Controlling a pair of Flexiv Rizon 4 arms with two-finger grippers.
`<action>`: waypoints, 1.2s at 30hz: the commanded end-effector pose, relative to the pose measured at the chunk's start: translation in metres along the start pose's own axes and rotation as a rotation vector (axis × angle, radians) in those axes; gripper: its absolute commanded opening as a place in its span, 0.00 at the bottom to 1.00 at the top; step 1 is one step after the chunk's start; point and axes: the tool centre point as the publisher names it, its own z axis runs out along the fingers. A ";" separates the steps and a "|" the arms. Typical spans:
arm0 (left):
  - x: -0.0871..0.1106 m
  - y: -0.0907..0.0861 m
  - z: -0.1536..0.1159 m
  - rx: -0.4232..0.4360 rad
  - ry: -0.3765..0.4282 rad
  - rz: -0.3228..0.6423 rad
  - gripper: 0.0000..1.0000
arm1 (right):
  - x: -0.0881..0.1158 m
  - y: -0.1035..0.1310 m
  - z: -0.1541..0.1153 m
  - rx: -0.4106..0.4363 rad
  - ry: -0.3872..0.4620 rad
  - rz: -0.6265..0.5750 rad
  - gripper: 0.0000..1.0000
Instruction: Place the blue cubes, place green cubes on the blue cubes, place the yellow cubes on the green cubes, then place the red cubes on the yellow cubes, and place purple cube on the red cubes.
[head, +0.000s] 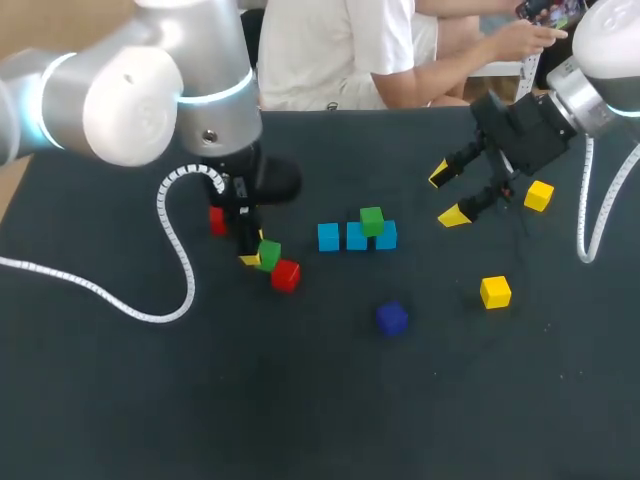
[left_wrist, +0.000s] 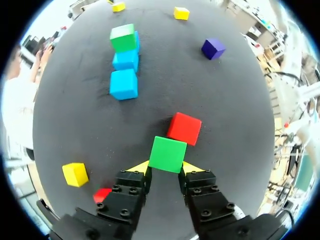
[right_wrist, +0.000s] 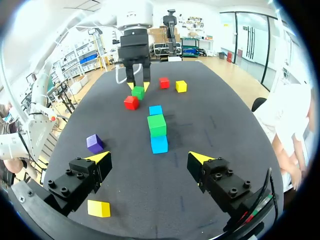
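Note:
My left gripper (head: 260, 258) is shut on a green cube (left_wrist: 168, 154), low over the table's left middle, beside a red cube (head: 285, 274). Three blue cubes (head: 328, 237) lie in a row at the centre. A second green cube (head: 372, 220) sits on top of the row, towards its right end. Another red cube (head: 217, 220) lies behind my left arm, and a yellow cube (left_wrist: 75, 174) lies near it. Two more yellow cubes (head: 495, 291) (head: 539, 195) lie on the right. A purple cube (head: 392, 318) lies in front of the row. My right gripper (head: 447, 193) hangs open and empty, right of the row.
A white coiled cable (head: 178, 250) from my left arm trails across the table's left side. A person sits just beyond the table's far edge, not touching it.

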 end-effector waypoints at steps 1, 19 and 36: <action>0.002 -0.011 -0.007 -0.022 0.005 -0.076 0.00 | 0.000 0.000 0.000 0.000 -0.002 -0.001 1.00; -0.021 -0.014 -0.035 -0.133 -0.038 -0.217 0.00 | 0.000 0.000 0.000 0.000 -0.002 -0.001 1.00; -0.040 0.007 -0.042 -0.172 -0.152 -0.141 0.00 | 0.000 0.000 0.000 0.000 -0.002 -0.001 1.00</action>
